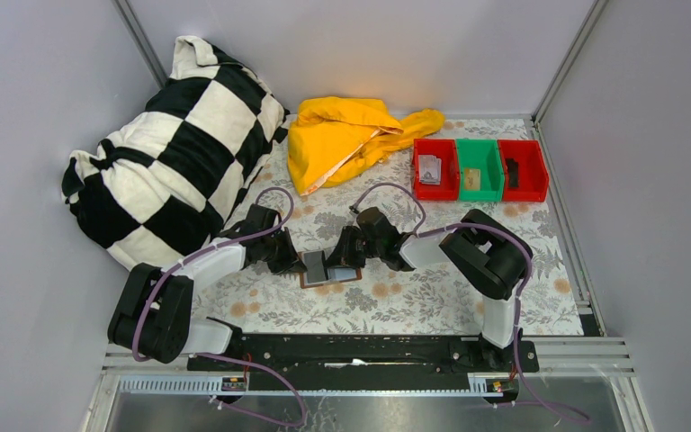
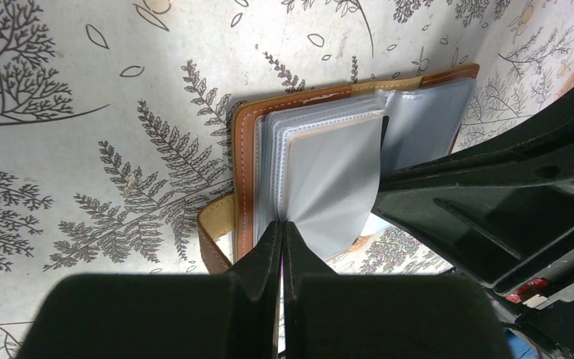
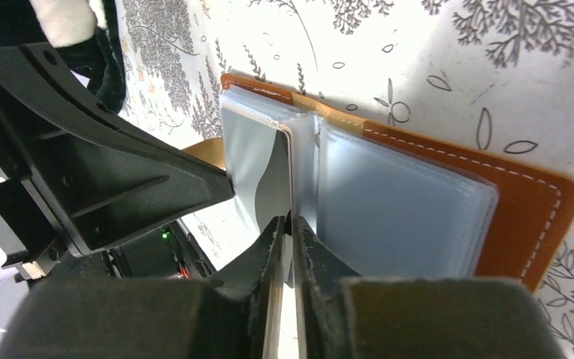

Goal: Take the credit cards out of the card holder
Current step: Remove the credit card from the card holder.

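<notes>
The brown card holder lies open on the floral cloth, its grey plastic sleeves fanned up. In the left wrist view one sleeve leaf stands raised, with the tan edge of a credit card showing at its top. My left gripper is shut on that leaf's lower corner by the outer left end of the card holder. In the right wrist view my right gripper is closing on the stiff outer edge of the same raised leaf, a grey card, above the card holder. The two grippers face each other.
Red, green and red bins stand at the back right, each with a small item inside. A yellow cloth lies at the back. A black-and-white checked cushion lies at the left.
</notes>
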